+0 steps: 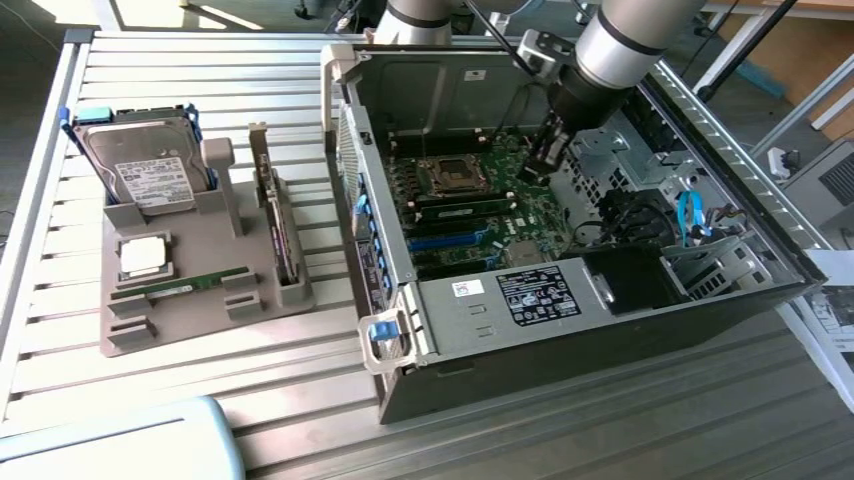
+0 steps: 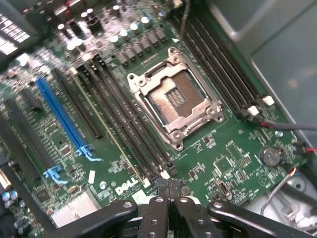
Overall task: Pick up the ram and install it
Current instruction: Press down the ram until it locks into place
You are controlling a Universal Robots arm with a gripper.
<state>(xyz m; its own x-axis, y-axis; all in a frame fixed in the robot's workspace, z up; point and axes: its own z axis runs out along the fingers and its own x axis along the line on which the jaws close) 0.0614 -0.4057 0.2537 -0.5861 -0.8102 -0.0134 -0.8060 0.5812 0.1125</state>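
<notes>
The ram, a narrow green stick, lies in a groove at the front of the grey holder, to the exterior view's left of the open computer case. My gripper hangs inside the case over the motherboard, far from that stick. Its fingers meet, shut with nothing between them, just above the board in the wrist view, at the end of the long black memory slots beside the bare processor socket. A thin green strip sits in a slot next to the socket.
The holder also carries a hard drive, a square silver processor chip and an upright expansion card. Case walls, a drive cage and cables crowd the gripper. A blue slot lies beside the memory slots.
</notes>
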